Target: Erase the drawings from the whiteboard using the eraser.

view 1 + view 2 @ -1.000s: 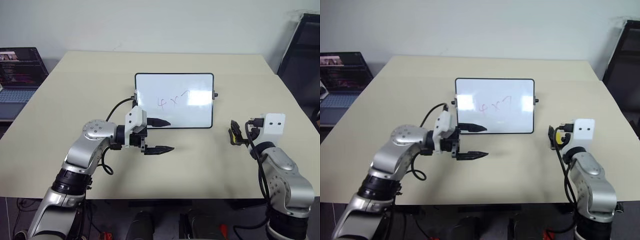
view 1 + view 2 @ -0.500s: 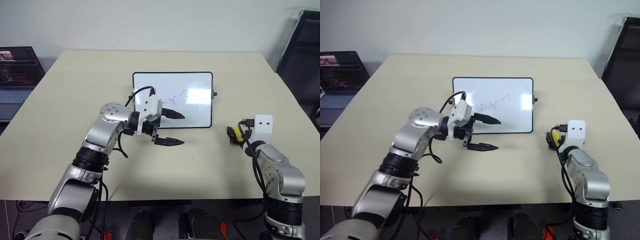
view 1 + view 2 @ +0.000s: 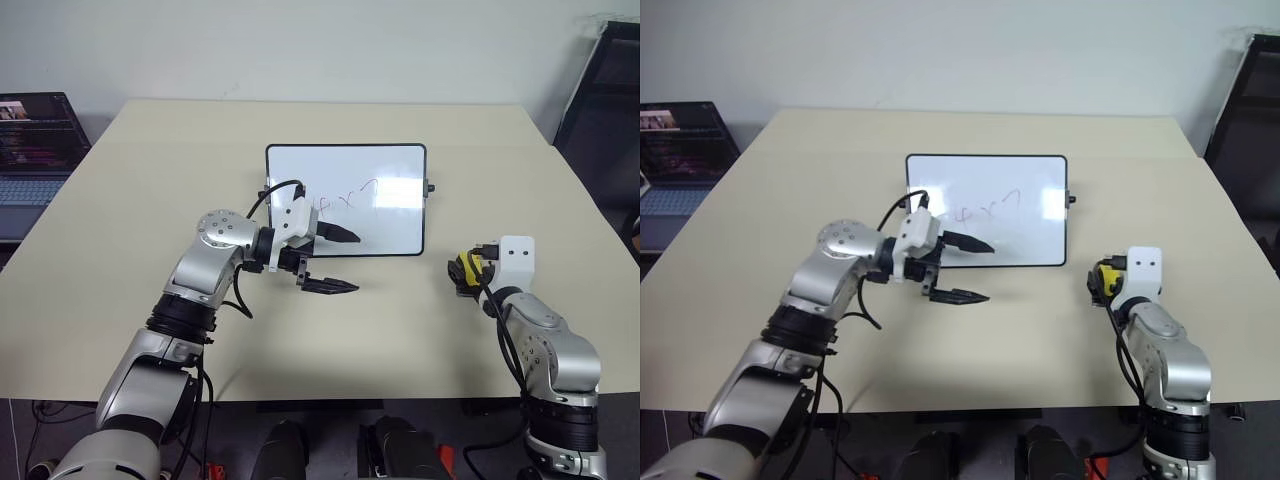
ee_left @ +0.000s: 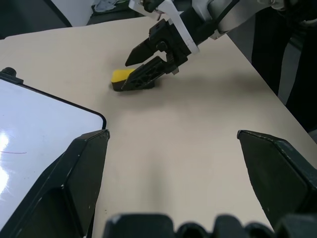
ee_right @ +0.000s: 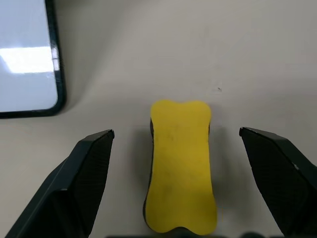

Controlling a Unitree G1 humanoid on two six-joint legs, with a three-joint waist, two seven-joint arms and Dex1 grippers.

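Beige and bare, the table [image 3: 420, 330] carries the small glossy white whiteboard with its thin black frame [image 3: 346, 199] at frame centre, thin red marker drawings [image 3: 345, 198] on its face, and the small yellow block eraser with a dark underside [image 5: 181, 166] at right of centre. It lies between the spread fingers of the right tool [image 3: 463, 272], so I judge the grasp comes next: settle lower, keep the block centred, close squarely across its narrow waist. The left tool [image 3: 340, 262], also wide and empty, hovers at the board's lower edge, well placed to steady it

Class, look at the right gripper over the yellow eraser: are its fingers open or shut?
Open. The right gripper's fingers stand wide apart on either side of the eraser, with bare table between.
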